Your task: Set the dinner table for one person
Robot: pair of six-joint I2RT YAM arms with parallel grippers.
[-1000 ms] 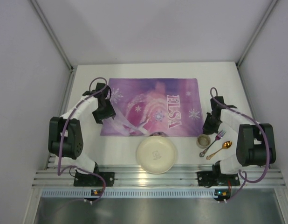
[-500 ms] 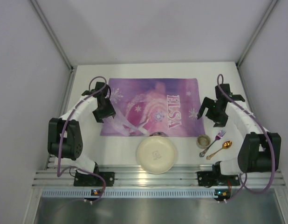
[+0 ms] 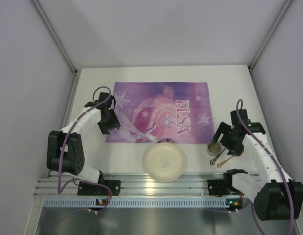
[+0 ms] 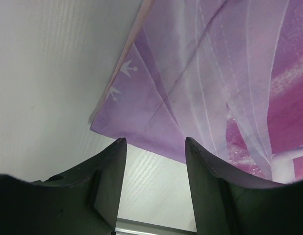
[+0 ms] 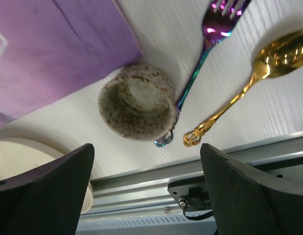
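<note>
The white dinner table (image 3: 230,83) carries a purple ELSA placemat (image 3: 161,110). Near it are a cream plate (image 3: 164,161), a speckled cup (image 3: 214,147), an iridescent fork (image 5: 210,34) and a gold spoon (image 5: 259,73). My right gripper (image 3: 229,142) hangs over the cutlery beside the cup and hides most of it in the top view. In the right wrist view this gripper (image 5: 146,147) is wide open, with the cup (image 5: 137,103) just beyond its empty jaws. My left gripper (image 3: 108,128) is open and empty over the placemat's near-left corner (image 4: 107,120).
A ribbed aluminium rail (image 3: 166,188) runs along the near edge, with both arm bases bolted to it. Pale walls close in the table on the left, right and far sides. The plate lies just in front of the placemat's near edge.
My right gripper opened, left the placemat's right edge and swung toward the near edge, over the cup and cutlery. The left gripper shifted slightly nearer and its jaws narrowed a little.
</note>
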